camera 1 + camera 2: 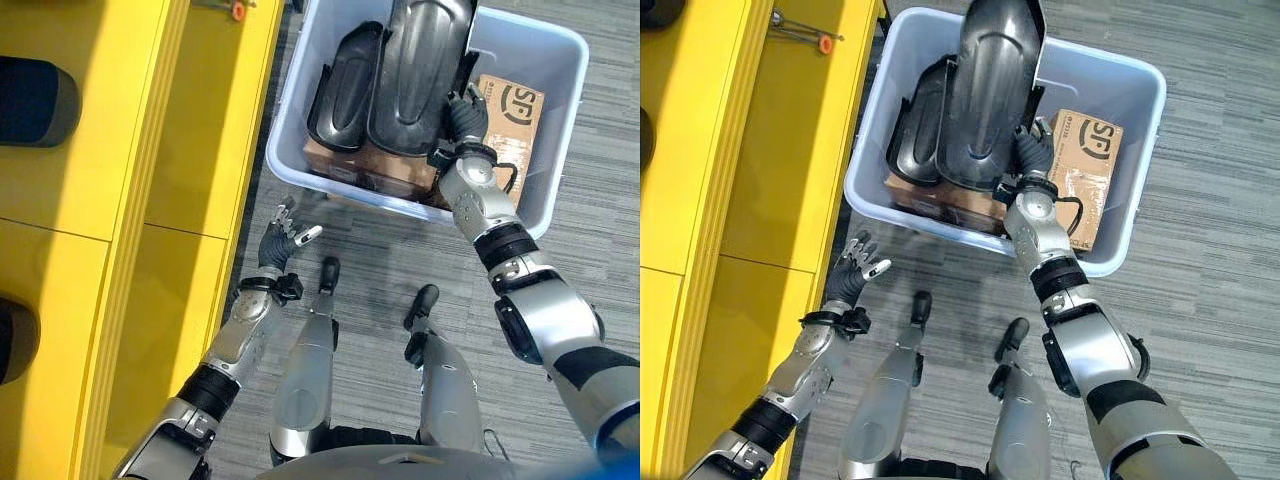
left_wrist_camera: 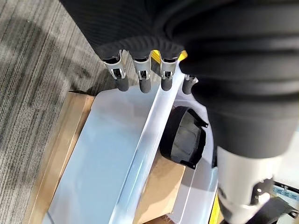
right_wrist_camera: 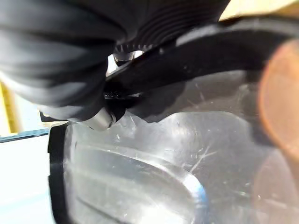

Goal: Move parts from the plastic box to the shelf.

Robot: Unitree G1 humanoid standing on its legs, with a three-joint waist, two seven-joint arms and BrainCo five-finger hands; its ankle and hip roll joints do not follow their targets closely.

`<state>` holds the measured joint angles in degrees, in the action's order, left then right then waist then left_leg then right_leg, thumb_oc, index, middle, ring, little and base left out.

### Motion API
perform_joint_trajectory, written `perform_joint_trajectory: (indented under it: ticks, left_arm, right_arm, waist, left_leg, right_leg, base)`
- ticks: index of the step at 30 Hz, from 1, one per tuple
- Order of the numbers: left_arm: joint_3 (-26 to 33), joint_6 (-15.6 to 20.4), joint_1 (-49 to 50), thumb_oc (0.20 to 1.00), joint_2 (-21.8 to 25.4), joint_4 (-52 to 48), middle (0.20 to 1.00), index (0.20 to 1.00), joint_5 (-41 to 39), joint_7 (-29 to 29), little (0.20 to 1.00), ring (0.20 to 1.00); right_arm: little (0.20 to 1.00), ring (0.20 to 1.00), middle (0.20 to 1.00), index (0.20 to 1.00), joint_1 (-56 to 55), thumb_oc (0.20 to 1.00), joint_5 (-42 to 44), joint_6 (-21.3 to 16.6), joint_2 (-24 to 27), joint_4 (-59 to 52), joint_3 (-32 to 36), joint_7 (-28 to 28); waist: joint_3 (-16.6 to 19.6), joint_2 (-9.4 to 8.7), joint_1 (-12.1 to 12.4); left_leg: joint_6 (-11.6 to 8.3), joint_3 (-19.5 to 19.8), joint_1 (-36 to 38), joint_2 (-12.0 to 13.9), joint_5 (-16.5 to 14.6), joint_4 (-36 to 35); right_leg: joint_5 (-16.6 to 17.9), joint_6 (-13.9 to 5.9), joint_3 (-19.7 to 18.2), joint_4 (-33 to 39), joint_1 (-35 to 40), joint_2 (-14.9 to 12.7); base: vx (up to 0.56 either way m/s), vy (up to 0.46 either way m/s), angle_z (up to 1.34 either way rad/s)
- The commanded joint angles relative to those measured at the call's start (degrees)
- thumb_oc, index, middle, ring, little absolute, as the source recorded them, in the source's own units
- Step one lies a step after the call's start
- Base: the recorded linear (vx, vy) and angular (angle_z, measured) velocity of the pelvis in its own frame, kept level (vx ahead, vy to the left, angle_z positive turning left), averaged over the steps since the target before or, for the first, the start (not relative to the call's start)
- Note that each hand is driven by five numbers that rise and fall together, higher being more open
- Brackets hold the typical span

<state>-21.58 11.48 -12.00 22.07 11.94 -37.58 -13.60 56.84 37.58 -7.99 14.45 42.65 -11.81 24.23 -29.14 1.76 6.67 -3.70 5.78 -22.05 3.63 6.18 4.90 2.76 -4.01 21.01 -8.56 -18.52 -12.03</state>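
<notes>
Your right hand [image 1: 1032,150]: clamped on the large black moulded part [image 1: 992,100] over the plastic box [image 1: 1140,210]. Your left hand [image 1: 852,268]: fingers spread, empty.

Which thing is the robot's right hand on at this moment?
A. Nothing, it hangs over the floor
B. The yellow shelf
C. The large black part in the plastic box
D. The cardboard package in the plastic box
C: the right hand is against the edge of the large black part that rises out of the plastic box, and its wrist view shows a finger pressed to that part's dark rim.
</notes>
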Motion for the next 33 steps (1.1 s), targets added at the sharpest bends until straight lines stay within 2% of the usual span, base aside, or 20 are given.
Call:
perform_joint_trajectory:
  ticks: [1, 6, 9, 10, 12, 17, 19, 20, 21, 22, 24, 25, 26, 27, 29, 30, 33]
  left_arm:
    - [1.37, 0.67, 2.95, 1.0, 2.06, -2.48, 1.0, 1.0, 0.82, 1.55, 1.0, 1.0]
    - [4.84, -1.24, 8.35, 1.0, 2.36, -3.2, 1.0, 1.0, 2.55, 3.16, 1.0, 1.0]
    - [6.54, -2.29, 10.79, 1.0, 1.52, -2.54, 1.0, 1.0, 3.73, 3.73, 1.0, 1.0]
    - [7.8, -2.49, 12.09, 1.0, 1.21, -2.54, 1.0, 1.0, 3.97, 3.98, 1.0, 1.0]
    - [8.18, -2.73, 13.18, 1.0, 1.0, -2.85, 1.0, 1.0, 4.01, 4.2, 1.0, 1.0]
    - [10.96, -3.54, 17.74, 1.0, 0.15, -4.56, 1.0, 1.0, 4.19, 4.33, 1.0, 1.0]
    - [11.27, -3.81, 19.14, 1.0, -0.46, -4.87, 1.0, 1.0, 3.68, 4.39, 1.0, 1.0]
    - [11.58, -3.95, 19.66, 1.0, -0.7, -4.86, 1.0, 1.0, 3.58, 4.37, 1.0, 1.0]
    - [11.58, -3.95, 19.66, 1.0, -0.7, -4.86, 1.0, 1.0, 3.58, 4.37, 1.0, 1.0]
    - [11.46, -4.2, 20.7, 1.0, -1.1, -4.94, 1.0, 1.0, 3.31, 4.58, 1.0, 1.0]
    - [11.41, -4.59, 21.37, 1.0, -1.37, -4.41, 1.0, 1.0, 3.08, 4.91, 1.0, 1.0]
    - [11.48, -4.8, 21.54, 1.0, -1.67, -4.07, 1.0, 1.0, 3.16, 5.11, 1.0, 1.0]
    - [11.57, -5.05, 21.72, 1.0, -1.86, -3.88, 1.0, 1.0, 3.36, 5.31, 1.0, 1.0]
    - [12.27, -5.37, 22.11, 1.0, -2.08, -3.42, 1.0, 1.0, 3.53, 5.58, 1.0, 1.0]
    - [12.89, -5.54, 22.65, 1.0, -2.8, -3.75, 1.0, 1.0, 3.42, 5.96, 1.0, 1.0]
    - [12.91, -5.56, 22.7, 1.0, -2.83, -3.78, 1.0, 1.0, 3.43, 5.96, 1.0, 1.0]
    - [12.84, -5.71, 22.16, 1.0, -3.55, -3.53, 1.0, 1.0, 3.35, 6.06, 1.0, 1.0]
  right_arm:
    - [0.2, 0.2, 0.2, 0.2, -3.01, 0.2, 0.24, -4.7, -0.53, -7.75, -0.59, -2.46]
    - [0.2, 0.2, 0.2, 0.2, -15.64, 0.2, -2.87, -3.94, -1.89, -22.15, -2.81, -5.77]
    - [0.2, 0.2, 0.2, 0.2, -23.0, 0.2, -3.93, -3.29, -2.71, -27.98, -3.94, -8.39]
    - [0.2, 0.2, 0.2, 0.2, -25.55, 0.2, -3.6, -2.91, -2.56, -30.48, -4.64, -9.89]
    - [0.2, 0.2, 0.2, 0.2, -26.88, 0.2, -3.31, -2.7, -2.76, -31.35, -4.97, -10.27]
    - [0.2, 0.2, 0.2, 0.2, -27.72, 0.2, -0.8, -1.54, -1.92, -34.26, -7.31, -13.27]
    - [0.2, 0.2, 0.2, 0.2, -27.21, 0.2, -0.46, -1.17, -1.35, -34.61, -8.14, -13.61]
    - [0.2, 0.2, 0.2, 0.2, -26.77, 0.2, -0.13, -1.15, -1.08, -35.37, -8.32, -13.84]
    - [0.2, 0.2, 0.2, 0.2, -26.77, 0.2, -0.13, -1.15, -1.08, -35.37, -8.32, -13.84]
    - [0.2, 0.2, 0.2, 0.2, -26.51, 0.2, 0.59, -1.29, -0.7, -35.75, -8.61, -14.06]
    - [0.2, 0.2, 0.2, 0.2, -26.95, 0.2, 1.35, -1.47, 0.05, -36.91, -8.17, -14.11]
    - [0.2, 0.2, 0.2, 0.2, -27.62, 0.2, 1.56, -1.42, 0.55, -37.82, -7.93, -14.39]
    - [0.2, 0.2, 0.2, 0.2, -27.99, 0.2, 1.64, -1.35, 0.92, -38.24, -7.87, -14.48]
    - [0.2, 0.2, 0.2, 0.2, -28.39, 0.2, 2.77, -1.23, 1.33, -38.75, -8.16, -15.12]
    - [0.2, 0.2, 0.2, 0.2, -28.77, 0.2, 3.62, -0.8, 1.72, -38.89, -9.15, -15.79]
    - [0.2, 0.2, 0.2, 0.2, -28.79, 0.2, 3.63, -0.8, 1.74, -38.89, -9.19, -15.79]
    - [0.2, 0.2, 0.2, 0.2, -29.45, 0.2, 4.15, -0.51, 2.01, -38.61, -8.93, -15.8]
  waist:
    - [4.16, -2.82, 0.14]
    - [8.04, -3.54, -1.52]
    - [10.24, -3.97, -2.41]
    - [11.86, -4.16, -2.82]
    - [12.54, -4.16, -2.92]
    - [15.67, -4.01, -2.34]
    - [16.56, -3.97, -2.04]
    - [16.85, -3.76, -1.69]
    - [16.85, -3.76, -1.69]
    - [16.99, -3.29, -1.07]
    - [16.92, -2.52, -0.45]
    - [16.77, -2.57, -0.34]
    - [16.67, -2.75, -0.16]
    - [16.53, -3.57, 0.33]
    - [17.36, -3.62, 0.16]
    - [17.33, -3.58, 0.13]
    - [18.69, -3.22, -1.45]
  left_leg:
    - [-0.08, -3.15, 5.57, 0.99, -6.51, 0.3]
    - [-0.81, -3.96, 10.05, 3.16, -5.54, -2.25]
    - [-1.27, -4.23, 12.74, 4.9, -5.59, -2.29]
    - [-1.53, -4.25, 14.36, 6.23, -5.57, -2.26]
    - [-1.56, -4.47, 15.19, 6.64, -5.6, -2.45]
    - [-2.56, -4.6, 18.08, 10.09, -3.71, -3.13]
    - [-3.09, -4.6, 18.83, 11.36, -1.86, -3.9]
    - [-3.67, -4.3, 18.78, 12.12, 0.16, -4.34]
    - [-3.67, -4.3, 18.78, 12.12, 0.16, -4.34]
    - [-4.64, -3.44, 18.18, 13.16, 3.87, -5.57]
    - [-6.1, -3.37, 16.82, 14.09, 9.03, -7.79]
    - [-6.45, -5.01, 15.97, 14.49, 11.28, -8.22]
    - [-6.3, -5.88, 15.25, 14.43, 12.2, -7.62]
    - [-6.37, -7.87, 15.86, 14.48, 10.37, -5.01]
    - [-5.77, -11.02, 18.25, 15.9, 7.49, -1.08]
    - [-5.78, -11.0, 18.28, 15.92, 7.41, -1.01]
    - [-6.0, -14.73, 22.71, 18.63, 7.02, 0.5]
  right_leg:
    - [-1.04, -4.35, -1.89, 0.88, 2.76, -1.91]
    - [-2.72, -3.66, -2.21, 0.29, 5.26, -0.37]
    - [-5.56, -2.78, -2.4, -2.79, 6.74, 0.68]
    - [-7.07, -2.27, -2.41, -3.83, 7.85, 1.41]
    - [-7.58, -2.05, -2.47, -4.19, 8.28, 1.75]
    - [-10.67, -0.27, -2.33, -5.7, 10.51, 4.69]
    - [-11.62, 0.57, -2.04, -5.68, 11.44, 6.03]
    - [-12.01, 1.0, -1.59, -5.55, 11.92, 6.75]
    - [-12.01, 1.0, -1.59, -5.55, 11.92, 6.75]
    - [-12.72, 1.77, -0.45, -5.34, 12.27, 7.75]
    - [-13.25, 2.5, 1.91, -4.25, 12.99, 7.98]
    - [-13.3, 2.61, 3.54, -3.19, 13.52, 7.47]
    - [-12.88, 2.7, 4.37, -2.24, 13.72, 7.1]
    - [-12.57, 2.5, 5.34, -0.63, 14.43, 6.35]
    - [-12.05, 2.59, 7.56, -0.43, 14.4, 5.23]
    - [-12.11, 2.58, 7.57, -0.5, 14.45, 5.23]
    - [-12.23, 2.78, 10.87, -2.11, 13.85, 3.65]
  base:
    - [0.01, -0.084, -0.03]
    - [0.02, -0.094, -0.07]
    - [0.02, -0.141, -0.14]
    - [0.02, -0.166, -0.22]
    - [0.02, -0.103, -0.12]
    - [0.0, -0.16, -0.09]
    - [-0.02, -0.191, -0.07]
    - [-0.02, -0.123, -0.06]
    - [-0.08, -0.168, -0.01]
    - [-0.1, -0.131, 0.05]
    - [-0.13, -0.111, 0.22]
    - [-0.12, -0.034, 0.56]
    - [-0.12, -0.086, 0.77]
    - [-0.12, -0.085, 1.06]
    - [-0.13, -0.04, 1.05]
    - [-0.1, 0.023, 0.62]
    - [-0.08, 0.069, 0.73]
